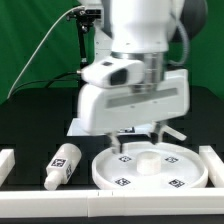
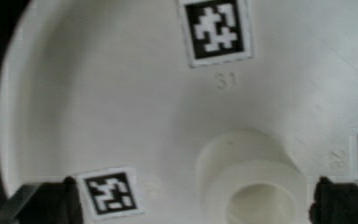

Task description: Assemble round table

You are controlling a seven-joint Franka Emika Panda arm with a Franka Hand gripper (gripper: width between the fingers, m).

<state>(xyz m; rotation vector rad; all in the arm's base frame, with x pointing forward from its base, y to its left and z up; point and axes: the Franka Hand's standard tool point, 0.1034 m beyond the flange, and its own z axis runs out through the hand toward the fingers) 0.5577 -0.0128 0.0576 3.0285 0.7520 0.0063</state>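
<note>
The large rimmed round disc [image 1: 150, 168] lies flat on the black table at the front right of the exterior view, tags up, with a raised hub [image 1: 146, 163] at its middle. It fills the wrist view [image 2: 158, 110], where the hub's hole [image 2: 265, 197] shows. My gripper [image 1: 147, 137] hangs just above the disc, open and empty, in the wrist view [image 2: 190, 205] with one dark finger on each side of the hub area. The short thick cylinder leg [image 1: 62, 164] lies on its side at the front left. The cross-shaped foot piece is partly in view behind my gripper.
White border rails lie at the exterior view's left [image 1: 5, 163], right [image 1: 213, 165] and front [image 1: 90, 207] of the work area. The arm's white body hides the table behind the disc. A green curtain hangs at the back.
</note>
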